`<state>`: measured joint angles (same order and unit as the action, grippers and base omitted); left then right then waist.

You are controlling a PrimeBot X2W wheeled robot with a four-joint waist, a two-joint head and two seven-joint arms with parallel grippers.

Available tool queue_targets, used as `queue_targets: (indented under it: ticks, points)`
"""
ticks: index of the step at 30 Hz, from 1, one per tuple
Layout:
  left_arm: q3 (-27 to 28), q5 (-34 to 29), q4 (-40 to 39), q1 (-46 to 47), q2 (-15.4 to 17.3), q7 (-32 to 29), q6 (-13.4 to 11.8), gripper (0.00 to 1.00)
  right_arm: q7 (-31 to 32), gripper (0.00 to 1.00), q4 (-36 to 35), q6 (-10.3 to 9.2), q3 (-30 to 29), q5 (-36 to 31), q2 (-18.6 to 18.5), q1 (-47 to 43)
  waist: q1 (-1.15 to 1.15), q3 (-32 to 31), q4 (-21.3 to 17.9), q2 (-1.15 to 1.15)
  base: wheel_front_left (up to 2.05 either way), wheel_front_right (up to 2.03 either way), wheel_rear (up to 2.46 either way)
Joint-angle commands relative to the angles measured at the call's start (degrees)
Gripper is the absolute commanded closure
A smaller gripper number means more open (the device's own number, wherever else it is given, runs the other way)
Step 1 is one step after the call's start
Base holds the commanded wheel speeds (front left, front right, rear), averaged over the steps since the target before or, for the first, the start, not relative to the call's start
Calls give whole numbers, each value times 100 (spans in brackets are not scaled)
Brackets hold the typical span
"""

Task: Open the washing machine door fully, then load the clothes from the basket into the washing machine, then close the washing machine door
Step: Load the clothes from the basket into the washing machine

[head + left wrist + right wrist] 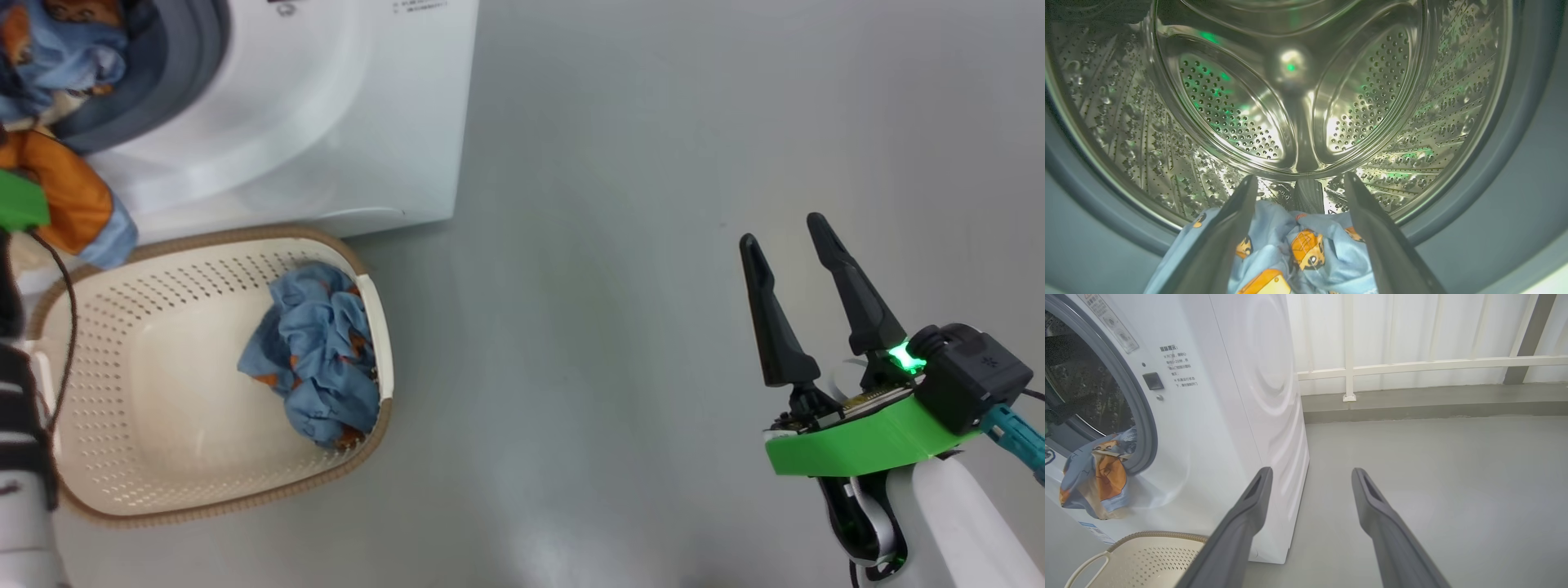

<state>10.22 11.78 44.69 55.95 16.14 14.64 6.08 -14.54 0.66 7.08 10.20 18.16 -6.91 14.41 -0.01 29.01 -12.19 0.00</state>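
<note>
Draped garment: at the washing machine mouth, over the grey gasket, much of it hanging outside.
Its axis: long line runs from the mouth down the front panel, lower end pointing toward the basket.
Basket garment: crumpled lengthwise against the basket's right wall.
Left pincer: released, fingers spread either side of the cloth, aimed into the drum.
Right pincer: released, empty, over the floor, well apart.
Risk: hanging weight may drag it out, or closing may trap it, because it lies too shallow.
</note>
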Motion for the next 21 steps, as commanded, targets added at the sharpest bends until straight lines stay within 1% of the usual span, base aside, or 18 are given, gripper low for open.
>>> queue_targets:
  ticks: [1, 7, 13, 21]
  points:
    - [182, -62, -283, -266, 177, 35, 32, 0, -46, 0, -93, 41, 44, 34, -95, -217, 1, -269, 117, 0, 0, 0, 0]
    - [439, -122, -574, -904, -90, 36, 83, 0, -46, 0, -12, 41, 2, 71, -216, -351, 1, -640, 230, 0, 0, 0, 0]
    - [534, -214, -875, -1446, -300, 36, 115, 0, -46, 0, 38, 41, -51, 103, -327, -502, 1, -923, 360, 0, 0, 0, 0]
    - [428, -348, -1374, -2389, -569, 36, 137, 0, -46, 0, 131, 41, -141, 157, -495, -771, 1, -1369, 548, 0, 0, 0, 0]
